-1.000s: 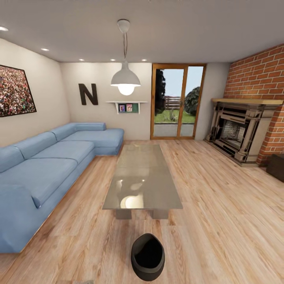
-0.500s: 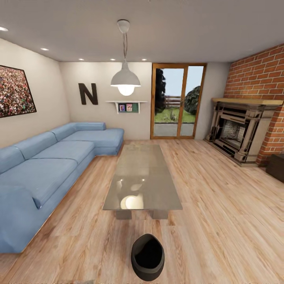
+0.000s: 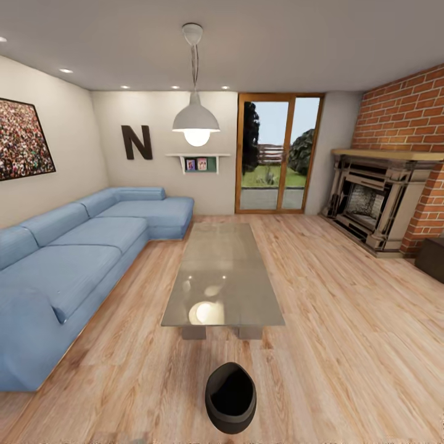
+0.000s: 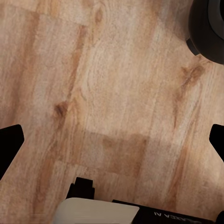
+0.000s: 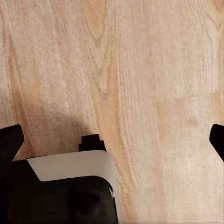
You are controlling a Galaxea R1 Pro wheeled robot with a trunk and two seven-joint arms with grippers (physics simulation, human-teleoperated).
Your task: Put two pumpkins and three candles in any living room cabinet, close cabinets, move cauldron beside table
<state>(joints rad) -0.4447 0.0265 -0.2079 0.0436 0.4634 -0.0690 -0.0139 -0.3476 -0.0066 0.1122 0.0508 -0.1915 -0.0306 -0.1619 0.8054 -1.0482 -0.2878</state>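
The cauldron stands on the floor near the table end. Expect rigid, heavy, smooth walls; grip the rim. Both jaws are spread wide, holding nothing.

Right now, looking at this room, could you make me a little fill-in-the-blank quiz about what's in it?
1. The black cauldron stands on the wood floor, apart from the near end of the ____-topped table.
2. The sofa along the wall is ____.
3. The wall behind the fireplace is made of ____.
4. A white ____ hangs from the ceiling above the table.

Missing words: glass; blue; brick; lamp
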